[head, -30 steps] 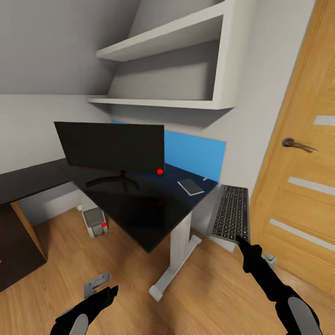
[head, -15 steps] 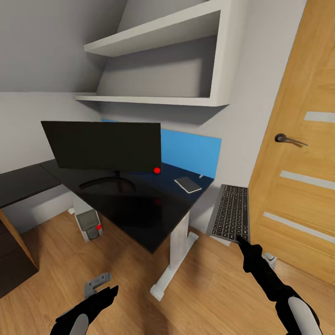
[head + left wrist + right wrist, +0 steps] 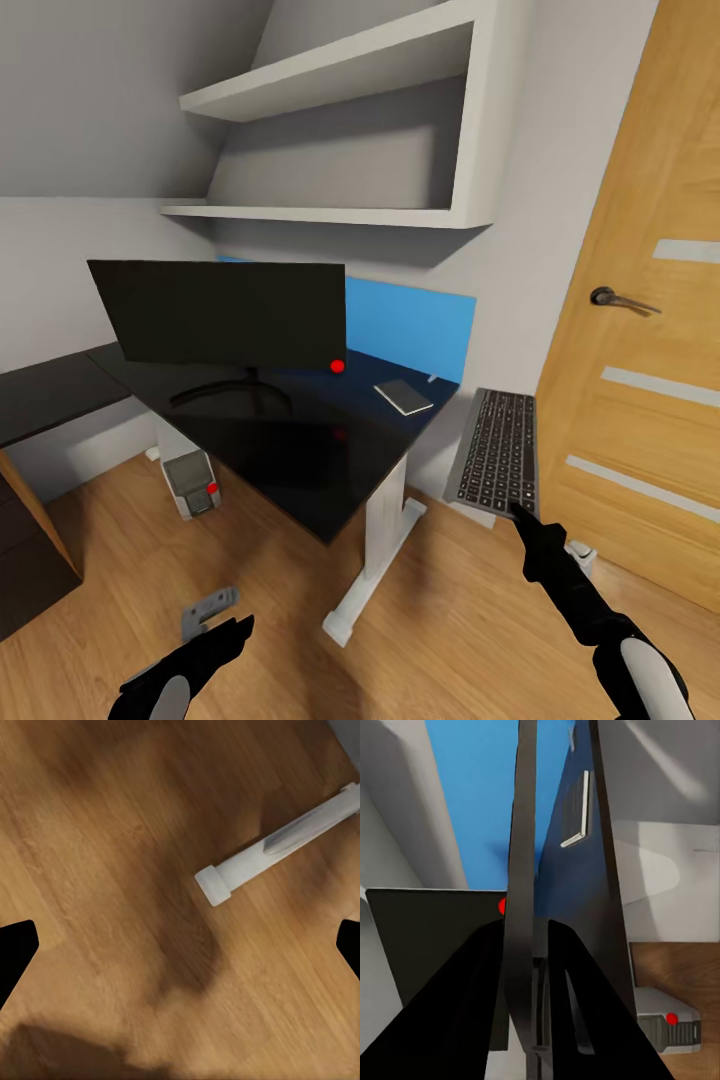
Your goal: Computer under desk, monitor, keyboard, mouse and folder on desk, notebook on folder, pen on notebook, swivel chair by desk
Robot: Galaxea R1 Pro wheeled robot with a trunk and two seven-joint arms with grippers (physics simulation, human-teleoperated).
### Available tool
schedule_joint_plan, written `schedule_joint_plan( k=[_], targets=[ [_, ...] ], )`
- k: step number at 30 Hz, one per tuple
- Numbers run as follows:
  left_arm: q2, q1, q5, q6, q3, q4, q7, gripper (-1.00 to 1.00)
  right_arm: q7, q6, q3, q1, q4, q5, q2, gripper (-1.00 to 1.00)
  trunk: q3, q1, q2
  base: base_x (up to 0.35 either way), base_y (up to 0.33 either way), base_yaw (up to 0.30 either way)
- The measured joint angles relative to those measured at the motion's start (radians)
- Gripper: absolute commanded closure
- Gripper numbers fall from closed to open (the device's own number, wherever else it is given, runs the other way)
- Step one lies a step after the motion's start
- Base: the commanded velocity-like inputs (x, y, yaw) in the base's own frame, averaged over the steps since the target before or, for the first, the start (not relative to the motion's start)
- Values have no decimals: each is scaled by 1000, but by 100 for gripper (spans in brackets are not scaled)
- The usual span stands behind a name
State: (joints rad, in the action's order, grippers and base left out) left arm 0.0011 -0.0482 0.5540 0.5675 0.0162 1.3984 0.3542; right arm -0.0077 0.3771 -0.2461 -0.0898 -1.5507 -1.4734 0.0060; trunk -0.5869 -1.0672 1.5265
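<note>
My right gripper (image 3: 519,514) is shut on the near edge of the keyboard (image 3: 497,451), holding it in the air to the right of the desk (image 3: 290,445). The right wrist view shows the keyboard (image 3: 520,862) edge-on between the fingers (image 3: 487,967). On the desk stand the monitor (image 3: 215,310) and, near the far right corner, the dark notebook (image 3: 404,397) with the pen (image 3: 432,379) beside it. The blue panel (image 3: 412,328) stands upright against the wall behind them. Under the desk on the floor sits the computer (image 3: 195,482). Low over the floor, my left gripper (image 3: 228,632) is open and empty.
A wooden door (image 3: 640,350) with a handle is close on the right. White wall shelves (image 3: 340,150) hang above the desk. The desk's white foot (image 3: 277,844) juts out on the floor. A small grey part (image 3: 208,607) is fixed to my left gripper. A wooden cabinet (image 3: 30,540) stands at the left.
The view shifted a little a second ago, then held still. The keyboard has risen slightly in my right gripper. The left gripper has not moved.
</note>
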Motion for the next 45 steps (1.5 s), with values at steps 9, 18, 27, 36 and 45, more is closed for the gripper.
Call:
schedule_joint_plan(
  k=[9,18,27,36,45],
  targets=[
    [26,116,-48,-110,-2,-81,-3,-100,1,-1,-2,0,0,0,0,100,0,0,0,0,0,0],
    [57,174,-138,-468,35,-307,-9,-100,-2,-1,-26,0,-1,0,0,100,0,1,0,145,0,0],
    [57,175,-142,-485,41,-323,-8,-100,-3,-1,-30,0,0,2,1,100,-4,1,0,316,66,-92],
    [56,175,-141,-481,40,-360,-7,-100,0,7,-29,0,-1,-3,1,100,-7,0,0,45,52,-30],
    [55,175,-141,-481,40,-364,-7,-100,-1,5,-29,0,-1,-2,2,100,-7,0,0,31,207,-8]
  ],
)
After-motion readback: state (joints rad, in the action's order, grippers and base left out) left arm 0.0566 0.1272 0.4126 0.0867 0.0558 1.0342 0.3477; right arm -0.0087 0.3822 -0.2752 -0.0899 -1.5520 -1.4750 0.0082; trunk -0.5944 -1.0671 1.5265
